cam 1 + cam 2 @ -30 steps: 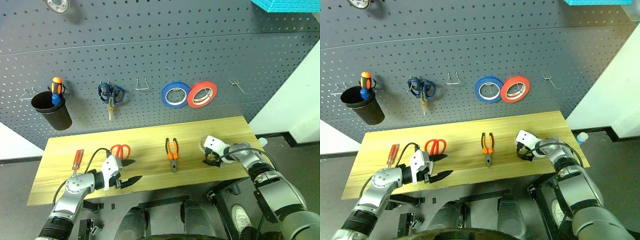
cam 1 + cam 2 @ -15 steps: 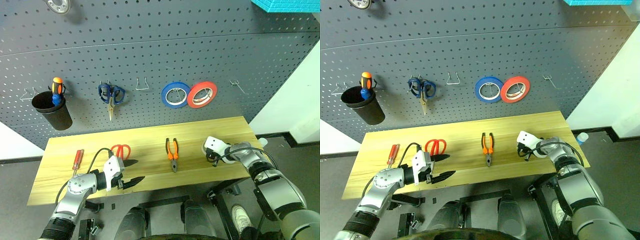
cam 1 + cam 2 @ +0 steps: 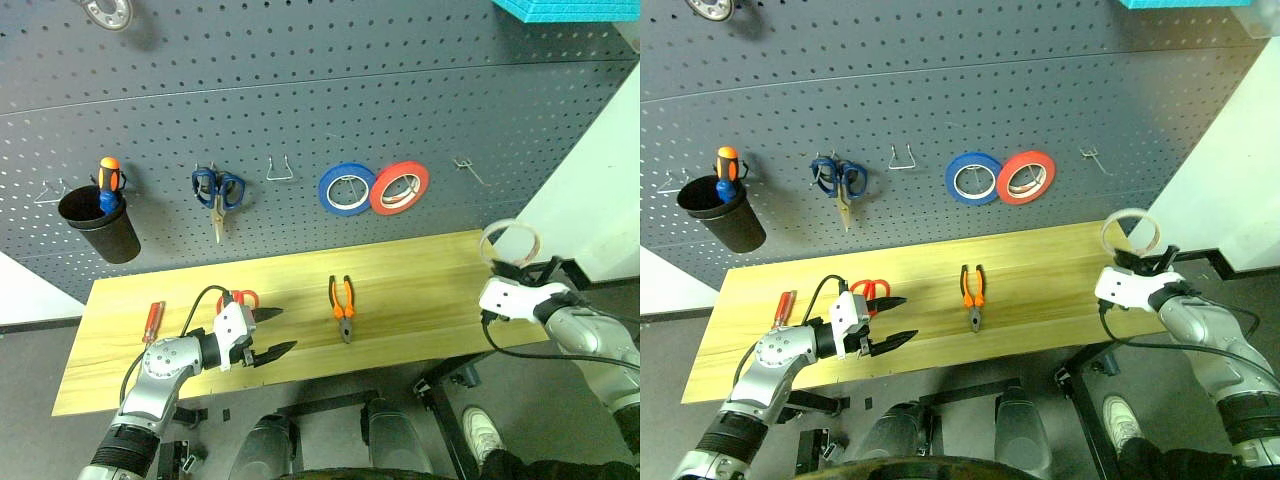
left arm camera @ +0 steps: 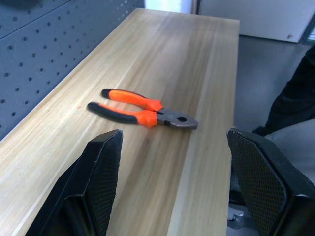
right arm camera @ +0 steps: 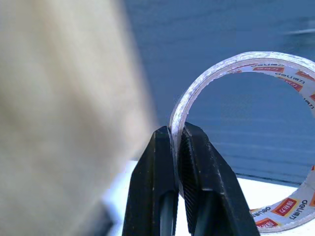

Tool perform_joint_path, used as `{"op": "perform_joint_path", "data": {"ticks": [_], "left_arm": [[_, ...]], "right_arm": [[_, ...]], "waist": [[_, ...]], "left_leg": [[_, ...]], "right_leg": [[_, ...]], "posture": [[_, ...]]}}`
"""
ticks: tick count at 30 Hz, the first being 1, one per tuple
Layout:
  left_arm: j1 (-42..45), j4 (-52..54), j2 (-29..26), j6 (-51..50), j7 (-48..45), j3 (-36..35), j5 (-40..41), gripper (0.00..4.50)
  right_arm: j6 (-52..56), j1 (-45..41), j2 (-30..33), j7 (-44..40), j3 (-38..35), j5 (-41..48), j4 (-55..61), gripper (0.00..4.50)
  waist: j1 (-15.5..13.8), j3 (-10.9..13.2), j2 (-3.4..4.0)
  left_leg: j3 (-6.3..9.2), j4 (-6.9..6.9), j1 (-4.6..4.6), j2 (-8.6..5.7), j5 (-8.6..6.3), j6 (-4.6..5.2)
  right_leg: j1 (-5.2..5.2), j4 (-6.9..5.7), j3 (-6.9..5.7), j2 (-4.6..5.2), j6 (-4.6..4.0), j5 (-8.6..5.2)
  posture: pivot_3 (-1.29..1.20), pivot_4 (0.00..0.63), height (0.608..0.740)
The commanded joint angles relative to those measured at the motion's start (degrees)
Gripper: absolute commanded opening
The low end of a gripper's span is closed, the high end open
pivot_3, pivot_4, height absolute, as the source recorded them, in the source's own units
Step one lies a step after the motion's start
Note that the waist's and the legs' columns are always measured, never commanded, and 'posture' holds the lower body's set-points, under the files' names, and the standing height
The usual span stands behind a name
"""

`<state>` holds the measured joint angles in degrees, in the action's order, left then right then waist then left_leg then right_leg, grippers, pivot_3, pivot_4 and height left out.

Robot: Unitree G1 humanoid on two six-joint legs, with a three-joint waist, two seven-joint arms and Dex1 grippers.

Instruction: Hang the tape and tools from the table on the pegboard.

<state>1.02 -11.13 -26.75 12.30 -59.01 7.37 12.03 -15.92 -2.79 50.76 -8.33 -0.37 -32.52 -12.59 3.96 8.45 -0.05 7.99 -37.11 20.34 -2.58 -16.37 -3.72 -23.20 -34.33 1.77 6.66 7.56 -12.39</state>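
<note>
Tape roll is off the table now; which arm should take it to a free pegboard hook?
Right, probably. The right claw is already shut on the tape, raised just below the bare hook on the pegboard. The left claw hangs open near the red-handled scissors.

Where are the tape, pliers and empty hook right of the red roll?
tape [image 3: 509, 241], left eye view, upper part of the ring.
pliers [image 4: 143, 111], left wrist view, handles near the pivot.
hook [image 3: 470, 171], left eye view, wire mid-length.
</note>
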Motion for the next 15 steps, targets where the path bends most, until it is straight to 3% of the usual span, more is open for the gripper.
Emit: {"op": "perform_joint_path", "data": {"ticks": [1, 8, 15], "left_arm": [[3.14, 0.14, 0.54, 0.88, -0.85, 0.51, 0.36, 3.54], [7.54, -1.74, 1.86, 0.67, -0.93, 0.97, 0.07, 3.54], [4.94, 0.34, 2.57, 0.41, 0.79, 0.66, 0.15, 3.54]], "right_arm": [[-1.88, -5.48, 1.51, 4.41, -0.52, -3.09, 1.26, 0.02], [-7.29, -22.14, -0.06, 1.40, 7.14, -3.99, -13.93, 0.02], [-12.38, -34.05, -3.85, -3.59, 11.94, -0.70, -32.22, 0.02]], "waist": [[0.22, 0.07, -0.11], [0.70, 0.02, -0.11], [0.28, 0.02, -0.11]], "left_leg": [[-0.04, -0.02, 0.00, 0.02, 0.00, 0.00], [-0.10, -0.02, -0.21, 0.06, 0.02, 0.03], [-0.14, 0.11, -0.03, 0.05, 0.00, 0.07]], "right_leg": [[0.09, 0.01, 0.00, 0.00, 0.00, 0.00], [0.04, 0.04, 0.03, -0.02, -0.12, 0.29], [-0.09, 0.27, 0.06, 0.00, -0.23, 0.38]], "posture": [[-0.16, 0.100, 0.740], [-0.14, 0.084, 0.740], [-0.10, 0.079, 0.740]]}}
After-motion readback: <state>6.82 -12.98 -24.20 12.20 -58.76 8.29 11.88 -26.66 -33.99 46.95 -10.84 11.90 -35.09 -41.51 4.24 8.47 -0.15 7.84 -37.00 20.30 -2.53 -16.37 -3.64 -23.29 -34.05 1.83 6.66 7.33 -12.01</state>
